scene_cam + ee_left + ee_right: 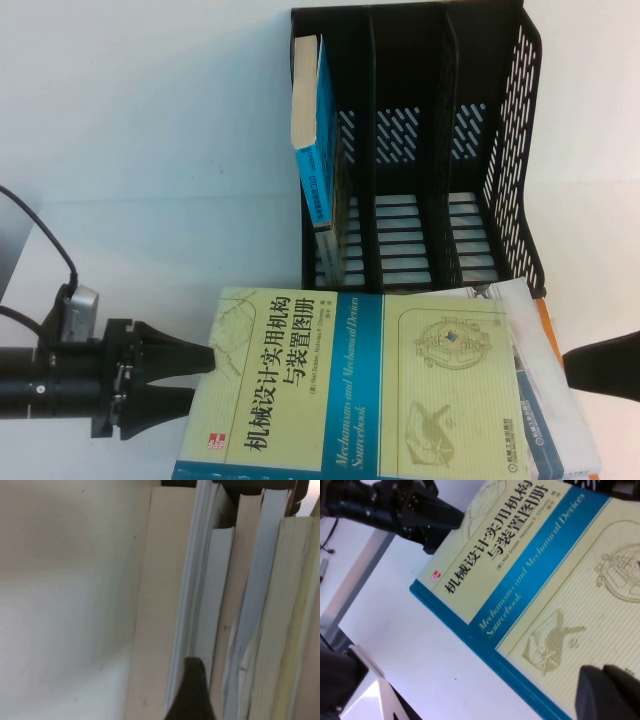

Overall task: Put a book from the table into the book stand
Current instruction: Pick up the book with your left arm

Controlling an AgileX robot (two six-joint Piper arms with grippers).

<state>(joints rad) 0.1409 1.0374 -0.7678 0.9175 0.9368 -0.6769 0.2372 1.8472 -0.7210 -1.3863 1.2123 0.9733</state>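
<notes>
The book [330, 390], thick with a pale yellow-green cover and a blue band, lies flat on top of a pile at the front of the table [150, 150]. My left gripper [205, 377] stands open at the book's left edge, with one finger over the cover and one lower beside the pile. In the left wrist view one dark finger [192, 692] rests against the pile's page edges [225, 605]. My right gripper [607, 695] hovers shut just right of the pile. The book stand [520, 150] stands behind the pile.
A thinner blue book [318, 130] stands upright in the stand's left slot; the other two slots hold nothing. Under the book, a white book [545, 400] and an orange edge [548, 320] stick out on the right. The stand's front rim nearly meets the pile.
</notes>
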